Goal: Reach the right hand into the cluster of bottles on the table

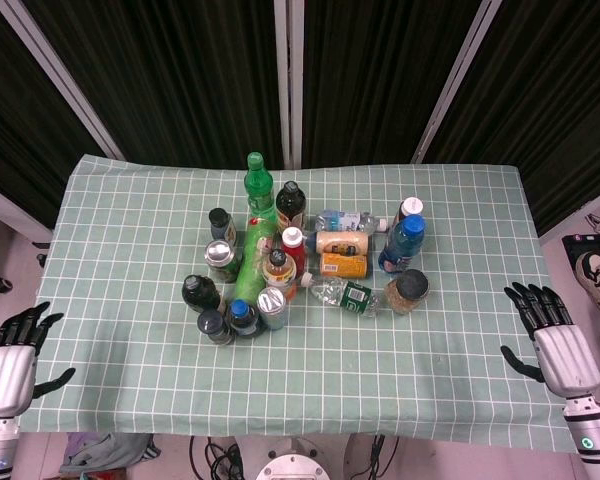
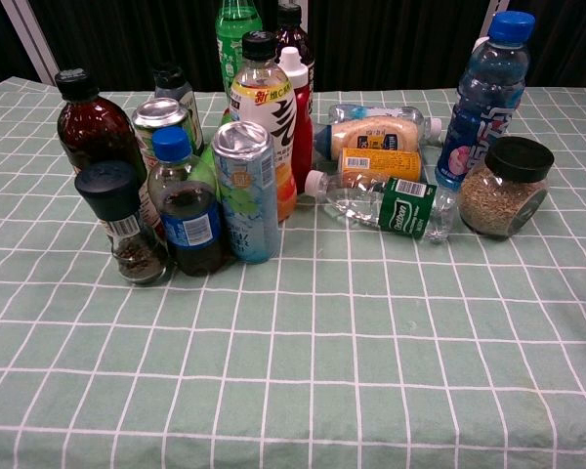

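The cluster of plastic bottles, cans and jars (image 1: pixel 300 262) stands mid-table on the green checked tablecloth (image 1: pixel 460 330). The right hand (image 1: pixel 552 335) hovers at the table's right edge, well apart from it, fingers spread and holding nothing. Nearest it are the black-lidded glass jar of grains (image 2: pixel 505 188) and the blue-capped drink bottle (image 2: pixel 484 98). Bare cloth lies between. The left hand (image 1: pixel 10 360) waits at the left edge, fingers apart.

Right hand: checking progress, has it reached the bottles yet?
No, the right hand hovers open near the table's right edge, well clear of the bottles.
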Controlling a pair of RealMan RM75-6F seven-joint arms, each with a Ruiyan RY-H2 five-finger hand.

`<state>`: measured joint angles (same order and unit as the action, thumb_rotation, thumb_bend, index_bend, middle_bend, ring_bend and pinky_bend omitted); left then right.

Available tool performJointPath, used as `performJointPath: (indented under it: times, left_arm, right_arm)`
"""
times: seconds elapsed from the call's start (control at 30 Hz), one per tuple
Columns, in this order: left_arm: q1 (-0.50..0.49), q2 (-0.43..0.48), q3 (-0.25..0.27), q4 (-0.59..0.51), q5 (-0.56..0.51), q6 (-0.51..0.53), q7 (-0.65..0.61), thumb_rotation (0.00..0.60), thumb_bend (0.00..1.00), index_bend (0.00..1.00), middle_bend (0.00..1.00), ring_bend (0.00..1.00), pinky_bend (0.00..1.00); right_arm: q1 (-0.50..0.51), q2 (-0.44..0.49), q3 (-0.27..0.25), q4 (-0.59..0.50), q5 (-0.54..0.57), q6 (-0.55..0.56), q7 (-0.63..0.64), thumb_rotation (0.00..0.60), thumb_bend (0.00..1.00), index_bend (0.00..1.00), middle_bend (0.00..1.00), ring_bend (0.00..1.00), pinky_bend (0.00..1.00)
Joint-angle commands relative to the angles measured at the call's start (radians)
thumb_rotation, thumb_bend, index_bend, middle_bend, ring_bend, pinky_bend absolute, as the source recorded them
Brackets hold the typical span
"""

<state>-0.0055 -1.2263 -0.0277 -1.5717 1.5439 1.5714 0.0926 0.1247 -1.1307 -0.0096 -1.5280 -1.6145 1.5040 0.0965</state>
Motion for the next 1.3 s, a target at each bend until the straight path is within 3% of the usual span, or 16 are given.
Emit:
performJointPath:
  times: [0.03, 0.27, 0.4, 0.5, 0.63, 0.77, 0.9, 1.03, 1.3]
  left_arm:
    - [0.001, -0.003, 0.002, 0.000, 0.001, 0.001, 0.000, 0.600, 0.00, 0.22, 0.11, 0.11, 0.16]
    - [0.004, -0.010, 0.009, -0.003, 0.015, 0.013, -0.001, 0.600, 0.00, 0.22, 0.11, 0.11, 0.16]
    - [0.009, -0.014, 0.013, -0.003, 0.023, 0.024, -0.007, 0.600, 0.00, 0.22, 0.11, 0.11, 0.16]
    - [0.013, -0.014, 0.014, -0.004, 0.027, 0.033, -0.007, 0.600, 0.00, 0.22, 0.11, 0.11, 0.16]
    - [0.025, -0.024, 0.022, -0.006, 0.022, 0.039, -0.012, 0.600, 0.00, 0.22, 0.11, 0.11, 0.16]
    - [0.040, -0.029, 0.027, -0.003, 0.001, 0.040, -0.020, 0.600, 0.00, 0.22, 0.11, 0.11, 0.16]
    - [0.052, -0.029, 0.028, 0.002, -0.021, 0.039, -0.030, 0.600, 0.00, 0.22, 0.11, 0.11, 0.16]
    - [0.060, -0.030, 0.028, 0.006, -0.037, 0.035, -0.041, 0.600, 0.00, 0.22, 0.11, 0.11, 0.16]
    - [0.069, -0.031, 0.024, 0.015, -0.055, 0.030, -0.054, 0.600, 0.00, 0.22, 0.11, 0.11, 0.16]
  right_arm:
    - [0.003, 0.000, -0.001, 0.000, -0.009, -0.002, 0.001, 0.600, 0.19, 0.00, 0.05, 0.00, 0.00]
    - [0.083, 0.042, 0.012, -0.061, -0.102, -0.052, 0.004, 0.600, 0.19, 0.00, 0.06, 0.00, 0.02]
    - [0.231, 0.093, 0.073, -0.151, -0.140, -0.196, -0.017, 0.600, 0.19, 0.00, 0.06, 0.00, 0.03]
    - [0.383, 0.123, 0.161, -0.219, -0.078, -0.385, -0.064, 0.600, 0.19, 0.00, 0.07, 0.00, 0.04]
    - [0.576, 0.084, 0.280, -0.264, 0.065, -0.608, -0.139, 0.600, 0.15, 0.00, 0.07, 0.00, 0.04]
    - [0.729, 0.008, 0.335, -0.232, 0.189, -0.778, -0.212, 0.600, 0.04, 0.00, 0.06, 0.00, 0.04]
    - [0.851, -0.072, 0.357, -0.157, 0.320, -0.887, -0.296, 0.600, 0.02, 0.00, 0.06, 0.00, 0.04]
    - [0.945, -0.139, 0.348, -0.088, 0.437, -0.951, -0.362, 0.600, 0.02, 0.00, 0.06, 0.00, 0.04]
    - [1.052, -0.211, 0.300, 0.006, 0.588, -0.978, -0.441, 0.600, 0.02, 0.00, 0.09, 0.00, 0.04]
